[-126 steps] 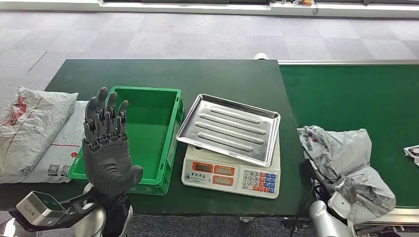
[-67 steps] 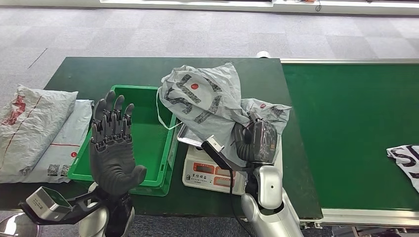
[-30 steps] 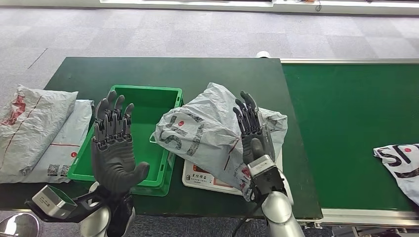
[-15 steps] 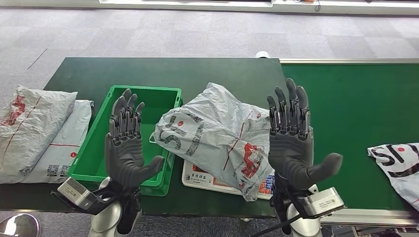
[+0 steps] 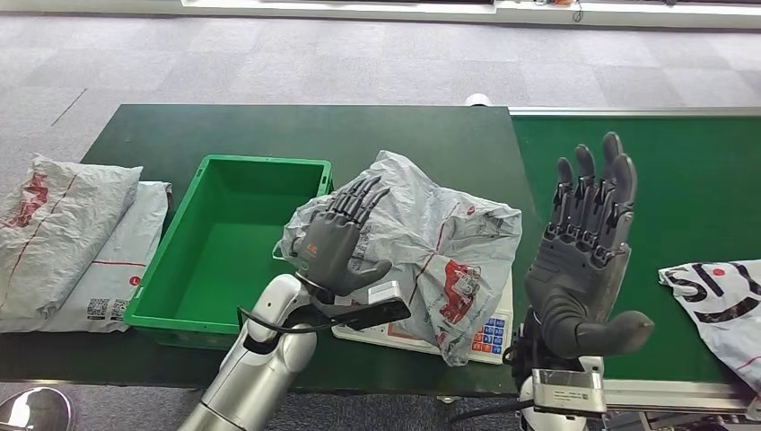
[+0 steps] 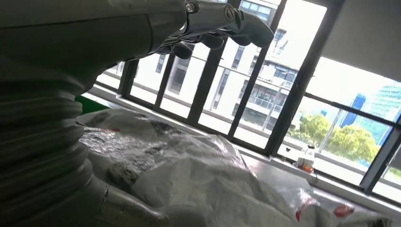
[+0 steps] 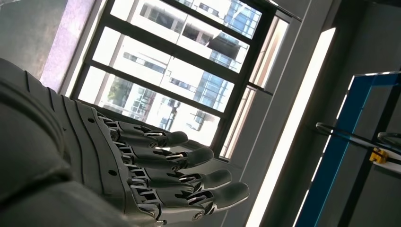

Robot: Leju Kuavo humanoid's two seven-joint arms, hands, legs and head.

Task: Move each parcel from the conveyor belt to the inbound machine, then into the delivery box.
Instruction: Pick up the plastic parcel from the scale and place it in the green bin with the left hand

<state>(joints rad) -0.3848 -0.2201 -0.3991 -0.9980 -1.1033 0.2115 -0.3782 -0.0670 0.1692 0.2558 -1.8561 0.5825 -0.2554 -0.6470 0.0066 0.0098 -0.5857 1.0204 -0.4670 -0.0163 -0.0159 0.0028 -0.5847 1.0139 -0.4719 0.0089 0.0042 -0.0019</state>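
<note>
Parcel [image 5: 422,238] lying on the scale [image 5: 480,334], my left hand [image 5: 339,241] right over it.
I'm hovering the left hand, fingers spread and empty, at the parcel's box-side end; the right hand [image 5: 583,260] is raised open, farther off, and the green box [image 5: 193,193] is sitting just left.

A parcel-sorting test area set up inside an office building. A dark green table [image 5: 269,135] is joined to a green conveyor belt [image 5: 646,180], with a green plastic crate [image 5: 179,269], a weighing scale [image 5: 485,334] and grey mailing bags [image 5: 63,233] laid out on it. Grey carpet tiles [image 5: 269,63] cover the floor, and tall windows [image 6: 265,90] facing other buildings are seen.
</note>
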